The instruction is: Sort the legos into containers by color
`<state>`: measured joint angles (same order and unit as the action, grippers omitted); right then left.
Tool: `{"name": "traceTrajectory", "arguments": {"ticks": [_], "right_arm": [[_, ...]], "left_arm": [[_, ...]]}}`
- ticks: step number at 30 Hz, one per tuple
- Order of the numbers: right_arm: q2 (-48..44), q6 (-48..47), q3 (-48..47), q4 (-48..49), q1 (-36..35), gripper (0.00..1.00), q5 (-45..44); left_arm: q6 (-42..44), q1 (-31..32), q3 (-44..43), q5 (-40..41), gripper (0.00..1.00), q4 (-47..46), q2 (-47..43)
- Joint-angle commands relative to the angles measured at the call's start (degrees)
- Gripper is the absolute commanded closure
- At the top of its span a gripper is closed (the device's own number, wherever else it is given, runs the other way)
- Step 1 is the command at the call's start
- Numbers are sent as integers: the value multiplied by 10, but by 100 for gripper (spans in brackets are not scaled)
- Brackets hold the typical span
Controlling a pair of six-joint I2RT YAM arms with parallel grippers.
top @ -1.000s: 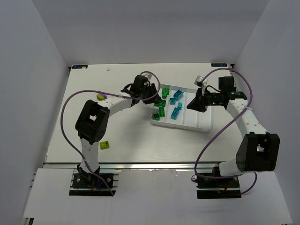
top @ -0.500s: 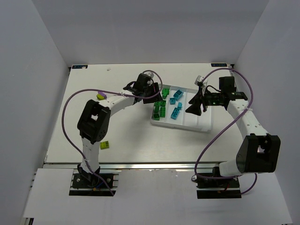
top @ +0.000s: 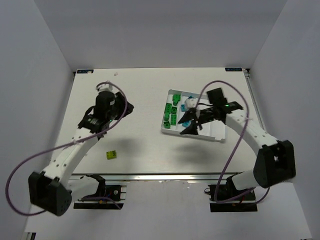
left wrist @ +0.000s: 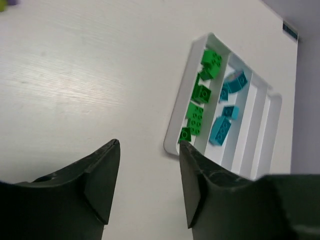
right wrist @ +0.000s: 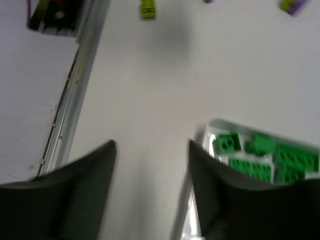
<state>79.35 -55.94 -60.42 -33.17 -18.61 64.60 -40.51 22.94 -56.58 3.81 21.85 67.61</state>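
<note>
White table (top: 145, 100) w/ grey walls (top: 160, 30), metal rail (top: 165, 176) at near edge

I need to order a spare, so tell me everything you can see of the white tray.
The tray is white, plastic-looking, rectangular, with a raised rim and low ridges forming long parallel compartments. It lies flat on the table, right of centre, slightly skewed. One end compartment holds green bricks, the next cyan bricks; the others look bare. The open right gripper hangs over its near edge.
</note>
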Motion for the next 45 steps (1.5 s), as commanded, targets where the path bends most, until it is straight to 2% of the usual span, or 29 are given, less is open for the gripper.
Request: {"name": "traceTrajectory", "arguments": {"ticks": [1,3,5,6,7,9,10,12,15,20,24,29,33,35,36,37,42,45], "right_arm": [[62,-92,-50,-55,-120,49,-50],[107,-45,-80,-11,-203,54,-131],[137,11,-114,28,-254,50,-185],[171,20,-130,46,-298,46,-215],[191,33,-148,56,-317,33,-227],[241,87,-189,80,-366,23,-258],[257,121,-197,134,-380,11,-280],[310,185,-232,183,-411,10,-321],[378,208,-297,193,-427,11,-308],[468,253,-388,214,-469,11,-345],[505,282,-423,247,-490,10,-383],[549,289,-478,233,-502,10,-395],[574,290,-497,222,-510,14,-409],[592,294,-515,219,-512,20,-420],[593,294,-515,219,-512,24,-420],[593,291,-514,224,-512,33,-423],[578,264,-476,227,-511,46,-442],[556,257,-444,226,-506,63,-439]], "left_arm": [[-16,-25,30,56,37,85,-79],[-16,-32,28,74,29,126,-109],[-20,-32,23,101,27,160,-142],[-30,-32,17,111,25,172,-152],[-35,-32,14,120,25,180,-172],[-46,-32,2,146,24,201,-194],[-48,-32,-3,154,24,205,-204],[-51,-32,-14,179,24,223,-230],[-47,-32,-42,206,23,252,-252],[-36,-32,-65,238,23,289,-274],[-42,-32,-63,253,23,301,-302],[-47,-32,-65,258,23,314,-318],[-40,-32,-82,265,23,323,-322],[-40,-32,-83,268,23,324,-323],[-40,-32,-82,268,23,325,-323],[-40,-32,-82,268,23,325,-323],[-41,-32,-75,270,23,315,-326],[-43,-32,-70,269,23,304,-326]]}}
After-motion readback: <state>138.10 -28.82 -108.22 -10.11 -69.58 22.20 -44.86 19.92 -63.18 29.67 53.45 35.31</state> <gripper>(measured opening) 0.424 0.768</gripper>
